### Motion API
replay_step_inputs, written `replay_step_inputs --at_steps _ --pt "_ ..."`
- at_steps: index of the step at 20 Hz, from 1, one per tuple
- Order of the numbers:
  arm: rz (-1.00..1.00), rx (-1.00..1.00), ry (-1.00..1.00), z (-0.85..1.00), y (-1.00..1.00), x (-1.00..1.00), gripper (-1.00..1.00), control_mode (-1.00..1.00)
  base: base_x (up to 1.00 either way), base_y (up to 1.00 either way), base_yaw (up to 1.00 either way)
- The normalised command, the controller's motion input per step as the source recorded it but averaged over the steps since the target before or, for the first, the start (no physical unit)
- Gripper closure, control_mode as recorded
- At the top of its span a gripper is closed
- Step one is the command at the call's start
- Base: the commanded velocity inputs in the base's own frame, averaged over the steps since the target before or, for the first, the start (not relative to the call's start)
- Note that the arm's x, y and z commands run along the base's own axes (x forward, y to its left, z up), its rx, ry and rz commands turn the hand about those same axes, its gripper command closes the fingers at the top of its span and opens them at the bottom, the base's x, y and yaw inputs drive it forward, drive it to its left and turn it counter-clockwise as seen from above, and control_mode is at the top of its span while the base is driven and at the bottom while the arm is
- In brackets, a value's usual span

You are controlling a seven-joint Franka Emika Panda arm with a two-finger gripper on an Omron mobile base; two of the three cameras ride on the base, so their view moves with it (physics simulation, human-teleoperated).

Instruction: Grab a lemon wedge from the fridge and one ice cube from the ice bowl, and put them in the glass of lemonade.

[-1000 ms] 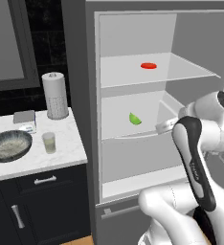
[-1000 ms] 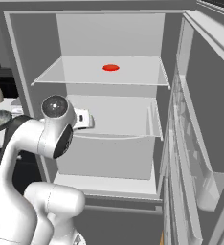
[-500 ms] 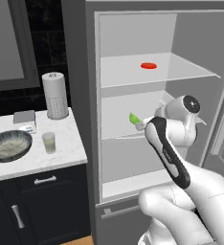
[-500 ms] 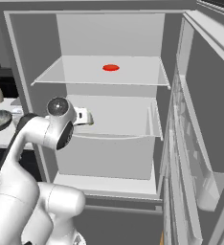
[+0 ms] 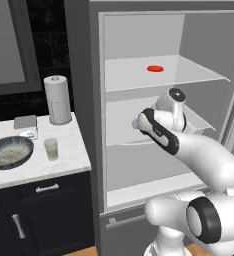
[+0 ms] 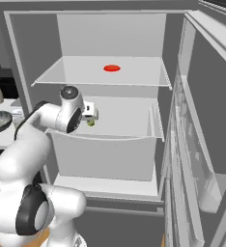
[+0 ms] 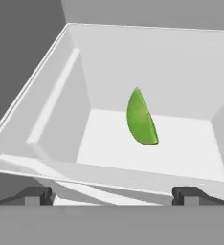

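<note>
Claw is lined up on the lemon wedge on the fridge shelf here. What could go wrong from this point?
1. The lemon wedge is small and curved; the open claw could nudge it away or pinch only its tip as it closes.
2. The wedge lies on the glass shelf above the drawer; the fingertips sit right at its front edge and may catch it going in.
3. The upper shelf hangs close above the arm, so lifting out steeply may bump it.

Arm (image 5: 204, 155): glossy white rounded links, dark grey joint rings and end caps; gripper (image 7: 112, 194) fingertips small, dark.
</note>
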Motion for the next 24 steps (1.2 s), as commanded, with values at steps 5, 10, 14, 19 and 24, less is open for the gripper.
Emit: replay_step_inputs --at_steps 5,10,14,19,24 --pt "0.0 0.0 0.07 -0.38 -0.1 0.35 -1.0 -1.0 0.0 0.0 0.0" --pt "0.0 0.0 -0.01 -0.58 0.0 0.0 -1.0 -1.0 0.0 0.0 0.0" --pt "0.0 0.0 0.0 -0.33 0.0 0.03 -1.0 -1.0 0.0 0.0 0.0" --pt "0.0 0.0 -0.01 -0.11 0.0 0.01 -1.0 -1.0 0.0 0.0 0.0" --pt "0.0 0.0 0.0 0.04 0.0 0.26 -1.0 -1.0 0.0 0.0 0.0"
